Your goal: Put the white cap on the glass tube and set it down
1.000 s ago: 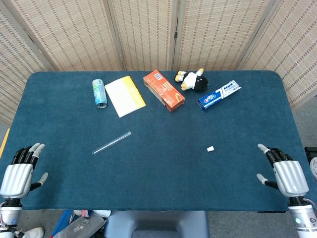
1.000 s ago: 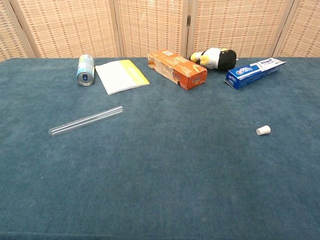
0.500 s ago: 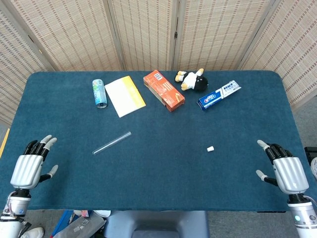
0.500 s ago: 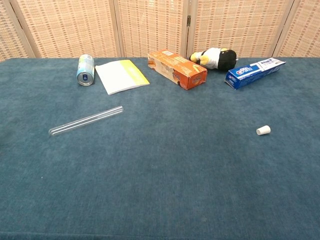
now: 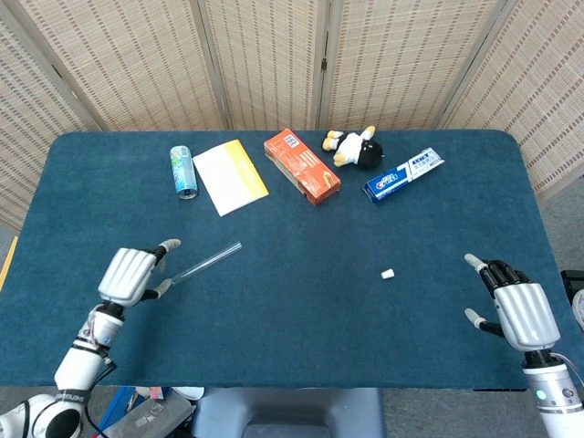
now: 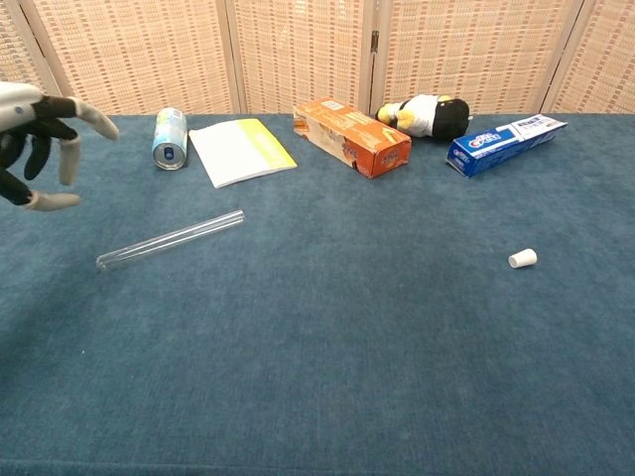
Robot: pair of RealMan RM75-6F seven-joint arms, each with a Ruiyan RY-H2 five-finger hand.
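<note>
Now we see the blue desk (image 5: 301, 301) filling most of the head view, with distractors in a row along its upper edge. Our left hand (image 5: 132, 274) hovers at lower left with fingers spread and empty, just beside the near end of the glass tube (image 5: 206, 262), probably lining up a pick. Our right hand (image 5: 518, 308) waits at lower right, fingers apart, holding nothing. The white cap (image 5: 388, 274) lies alone right of centre, well apart from the tube.
</note>
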